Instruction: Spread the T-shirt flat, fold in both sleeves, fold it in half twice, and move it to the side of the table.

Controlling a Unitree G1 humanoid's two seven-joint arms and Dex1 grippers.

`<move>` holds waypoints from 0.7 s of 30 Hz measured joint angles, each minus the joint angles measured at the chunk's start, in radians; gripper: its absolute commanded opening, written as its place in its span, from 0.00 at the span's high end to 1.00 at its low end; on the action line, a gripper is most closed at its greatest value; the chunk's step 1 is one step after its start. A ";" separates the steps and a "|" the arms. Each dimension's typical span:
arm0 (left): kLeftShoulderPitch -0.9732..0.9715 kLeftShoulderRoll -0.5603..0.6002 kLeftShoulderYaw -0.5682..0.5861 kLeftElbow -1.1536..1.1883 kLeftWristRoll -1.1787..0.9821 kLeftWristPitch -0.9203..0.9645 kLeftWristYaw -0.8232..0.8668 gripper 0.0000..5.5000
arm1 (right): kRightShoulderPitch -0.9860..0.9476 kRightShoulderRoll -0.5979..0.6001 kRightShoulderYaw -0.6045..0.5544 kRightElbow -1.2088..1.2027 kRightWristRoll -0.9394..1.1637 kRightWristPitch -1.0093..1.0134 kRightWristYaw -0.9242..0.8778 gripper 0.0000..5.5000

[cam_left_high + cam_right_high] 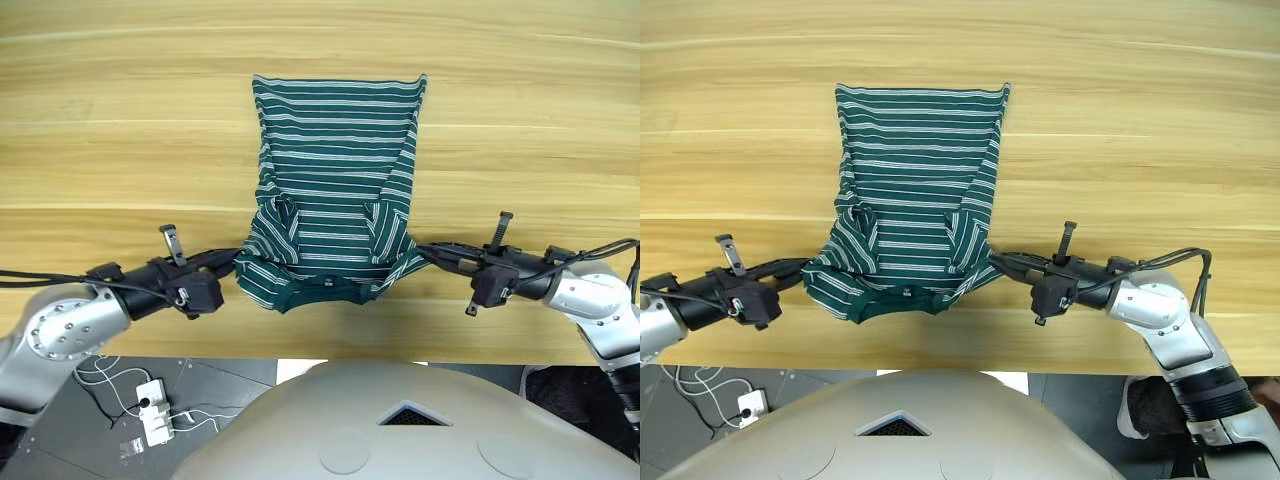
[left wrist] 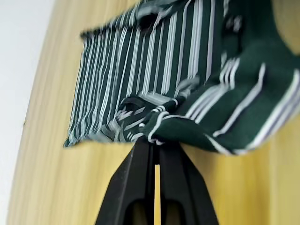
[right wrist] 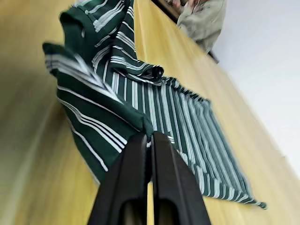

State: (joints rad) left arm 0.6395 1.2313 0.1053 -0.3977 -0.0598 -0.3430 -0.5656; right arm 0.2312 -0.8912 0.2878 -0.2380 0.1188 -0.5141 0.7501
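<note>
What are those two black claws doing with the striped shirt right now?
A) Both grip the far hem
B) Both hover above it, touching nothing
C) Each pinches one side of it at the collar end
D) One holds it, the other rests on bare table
C: the left gripper and the right gripper are each shut on a fold of the T-shirt, one on either side of the collar, at the end nearest the robot.
</note>
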 measured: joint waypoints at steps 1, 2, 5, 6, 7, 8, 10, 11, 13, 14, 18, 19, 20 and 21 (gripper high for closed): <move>0.001 -0.002 0.023 -0.004 -0.022 0.025 -0.027 1.00 | 0.002 -0.014 -0.006 -0.031 0.057 0.067 0.027 1.00; 0.001 -0.008 0.042 -0.010 -0.028 0.046 -0.050 1.00 | 0.001 -0.027 -0.020 -0.058 0.105 0.122 0.047 1.00; 0.002 -0.055 0.049 -0.040 -0.020 0.071 -0.092 1.00 | -0.002 -0.046 -0.082 -0.122 0.254 0.275 0.088 1.00; 0.000 -0.075 0.052 -0.051 -0.020 0.084 -0.097 1.00 | -0.004 -0.046 -0.096 -0.133 0.285 0.314 0.099 1.00; -0.004 -0.085 0.058 -0.059 -0.023 0.094 -0.101 1.00 | -0.005 -0.045 -0.102 -0.137 0.302 0.338 0.106 1.00; -0.017 -0.107 0.074 -0.068 -0.032 0.114 -0.112 1.00 | -0.008 -0.043 -0.116 -0.138 0.321 0.370 0.118 1.00; -0.027 -0.125 0.093 -0.081 -0.065 0.144 -0.131 1.00 | -0.011 -0.043 -0.139 -0.147 0.373 0.429 0.139 1.00; -0.029 -0.138 0.098 -0.082 -0.069 0.157 -0.142 1.00 | -0.011 -0.042 -0.149 -0.158 0.399 0.457 0.147 1.00; -0.024 -0.160 0.115 -0.102 -0.108 0.196 -0.173 1.00 | -0.023 -0.036 -0.183 -0.190 0.471 0.520 0.156 1.00; -0.022 -0.170 0.132 -0.122 -0.142 0.220 -0.191 1.00 | -0.032 -0.029 -0.199 -0.200 0.490 0.546 0.157 1.00; -0.022 -0.199 0.231 -0.183 -0.302 0.341 -0.251 1.00 | -0.043 -0.016 -0.232 -0.218 0.510 0.600 0.169 1.00; -0.019 -0.210 0.271 -0.191 -0.338 0.368 -0.271 1.00 | -0.041 -0.008 -0.250 -0.222 0.531 0.612 0.172 1.00; -0.010 -0.222 0.303 -0.194 -0.348 0.384 -0.287 1.00 | -0.038 0.003 -0.271 -0.226 0.556 0.624 0.176 1.00; 0.002 -0.229 0.323 -0.195 -0.358 0.394 -0.299 1.00 | -0.036 0.008 -0.288 -0.227 0.575 0.632 0.180 1.00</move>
State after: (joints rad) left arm 0.6417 1.0024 0.4282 -0.5928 -0.4177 0.0505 -0.8649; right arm 0.1956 -0.8829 -0.0007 -0.4648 0.6936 0.1181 0.9299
